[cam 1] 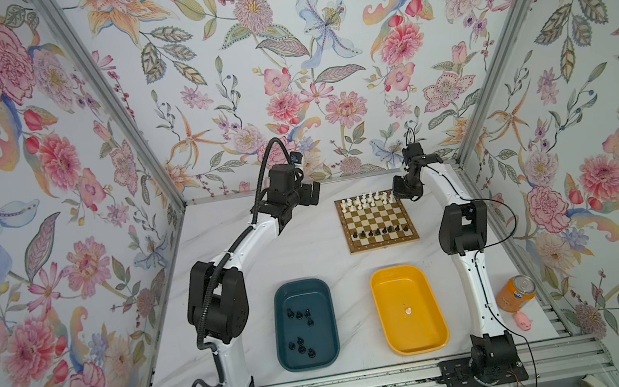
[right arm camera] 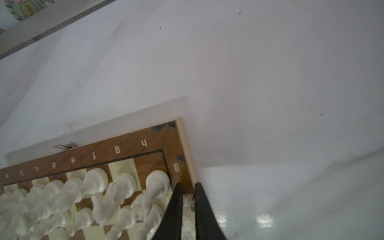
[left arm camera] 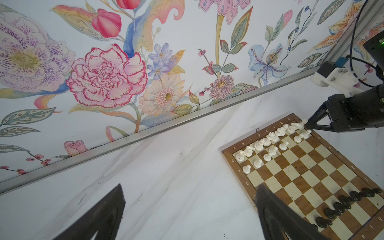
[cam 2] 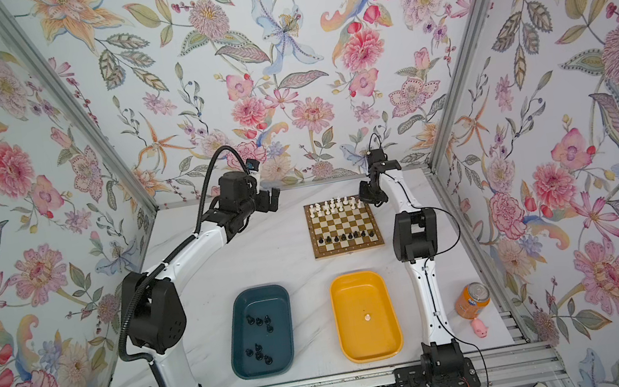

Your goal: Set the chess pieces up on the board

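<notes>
The board [cam 1: 385,244] [cam 2: 348,250] lies at the back right of the table in both top views. White chess pieces [cam 1: 367,198] [left arm camera: 270,143] fill its two far rows but for one gap, and a row of black pieces [cam 1: 379,230] [left arm camera: 349,201] stands near its front. My right gripper [cam 1: 400,193] [right arm camera: 188,185] is slightly open over the board's far right corner, beside the white corner piece [right arm camera: 156,182]; only the brown border shows in the slit between its fingers. My left gripper [cam 1: 312,194] [left arm camera: 190,191] hangs open and empty above the table, left of the board.
A teal tray [cam 1: 300,284] at the front holds several black pieces [cam 1: 300,330]. Beside it a yellow tray [cam 1: 396,271] holds one white piece [cam 1: 407,310]. An orange can [cam 1: 516,290] and a pink toy pig [cam 1: 523,321] stand right of the right arm.
</notes>
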Controlling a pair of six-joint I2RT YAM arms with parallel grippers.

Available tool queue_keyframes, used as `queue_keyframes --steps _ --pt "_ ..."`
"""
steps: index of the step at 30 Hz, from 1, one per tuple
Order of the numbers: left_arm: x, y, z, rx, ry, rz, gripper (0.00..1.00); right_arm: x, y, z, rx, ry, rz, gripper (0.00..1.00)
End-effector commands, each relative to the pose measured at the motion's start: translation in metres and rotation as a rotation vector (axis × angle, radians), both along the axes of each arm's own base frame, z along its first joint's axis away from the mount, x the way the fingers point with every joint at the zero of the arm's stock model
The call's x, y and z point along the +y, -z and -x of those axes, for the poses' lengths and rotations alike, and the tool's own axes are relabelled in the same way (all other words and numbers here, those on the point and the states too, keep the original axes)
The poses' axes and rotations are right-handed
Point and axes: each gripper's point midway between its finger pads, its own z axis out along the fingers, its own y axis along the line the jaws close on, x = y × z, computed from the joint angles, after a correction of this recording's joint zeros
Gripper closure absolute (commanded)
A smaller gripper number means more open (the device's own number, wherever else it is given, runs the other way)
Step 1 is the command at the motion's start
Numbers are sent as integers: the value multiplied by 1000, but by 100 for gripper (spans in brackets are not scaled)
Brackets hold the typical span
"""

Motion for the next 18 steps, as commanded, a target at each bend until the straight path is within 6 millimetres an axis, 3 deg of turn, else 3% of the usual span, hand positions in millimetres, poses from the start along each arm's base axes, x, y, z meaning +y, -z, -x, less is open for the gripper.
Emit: queue_keyframes --steps 1,18 --pt "3 -1 -7 -3 -13 -10 1 10 -9 -3 -19 -10 -20 86" --pt "1 -1 -8 -6 -5 -8 1 4 -35 -10 -86 2 18 86"
